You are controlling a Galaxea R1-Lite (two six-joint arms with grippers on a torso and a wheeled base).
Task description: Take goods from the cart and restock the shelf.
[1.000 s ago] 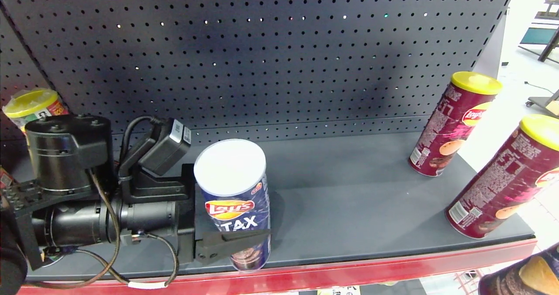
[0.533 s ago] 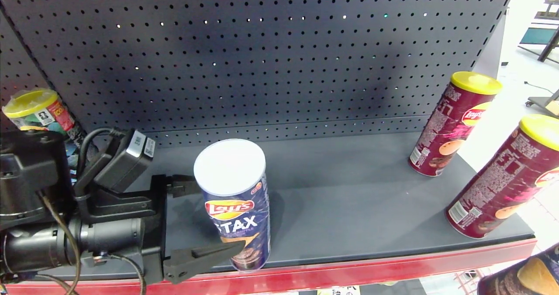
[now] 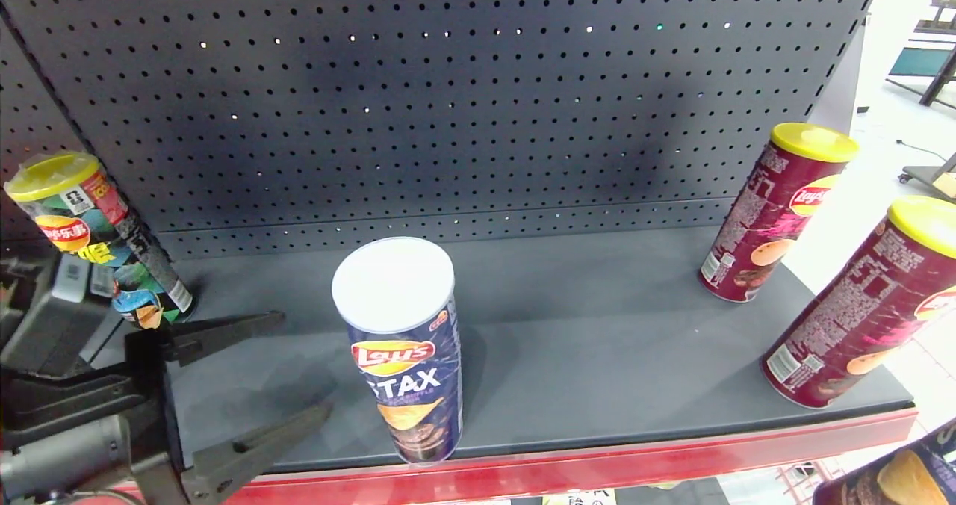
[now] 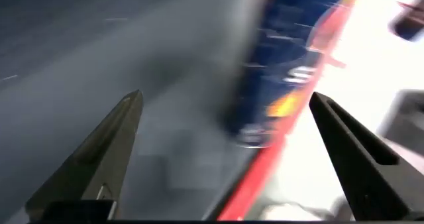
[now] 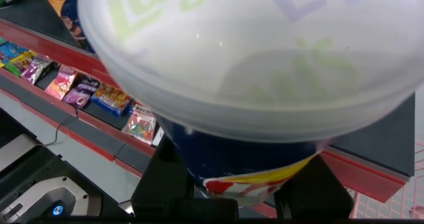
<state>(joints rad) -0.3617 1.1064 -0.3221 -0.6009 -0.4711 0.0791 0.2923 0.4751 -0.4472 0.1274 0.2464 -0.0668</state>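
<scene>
Navy can [image 3: 411, 370], white lid [image 3: 393, 284]; second can [image 5: 225, 154] probably navy

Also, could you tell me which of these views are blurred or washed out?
Head view: crisp on the blue can, but the floor right of the shelf is blown out white. Left wrist view: smeared, the blue can a streak beyond the left hand. Right wrist view: the lid of the held can looms close and soft.

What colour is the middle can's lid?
White plastic lid on the dark-blue chip can; best in head view.
</scene>
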